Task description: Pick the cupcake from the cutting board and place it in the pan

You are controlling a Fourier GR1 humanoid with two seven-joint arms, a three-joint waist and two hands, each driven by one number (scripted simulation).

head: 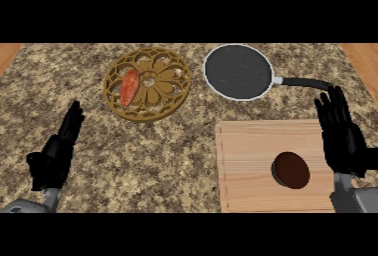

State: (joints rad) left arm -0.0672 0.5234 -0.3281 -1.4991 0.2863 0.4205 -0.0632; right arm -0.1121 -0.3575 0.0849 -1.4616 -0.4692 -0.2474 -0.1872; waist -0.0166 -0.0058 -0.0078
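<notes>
The right hand (341, 132) is showing at the right edge of the view, fingers straight and extended toward the far side, holding nothing and touching nothing; it is hanging over the right margin of the pale wooden rectangular cutting board (255, 150). The left hand (55, 152) is resting at the near left over the speckled brown granite counter (148, 165), fingers straight and pointing far, seen edge-on, also empty. The dark brown round-topped cupcake (291, 170) is sitting near the middle of the cutting board, just left of the right forearm and apart from the hand. Seen from above, it is appearing as an oval, its long axis running near to far with a slight tilt. The black round frying pan (238, 71) with a pale rim is lying at the far side, beyond the board, its dark handle (304, 83) pointing right toward the right hand's fingertips. To the pan's left, a golden openwork round trivet (148, 83) is carrying an orange elongated item (131, 87), its long axis running near to far.
</notes>
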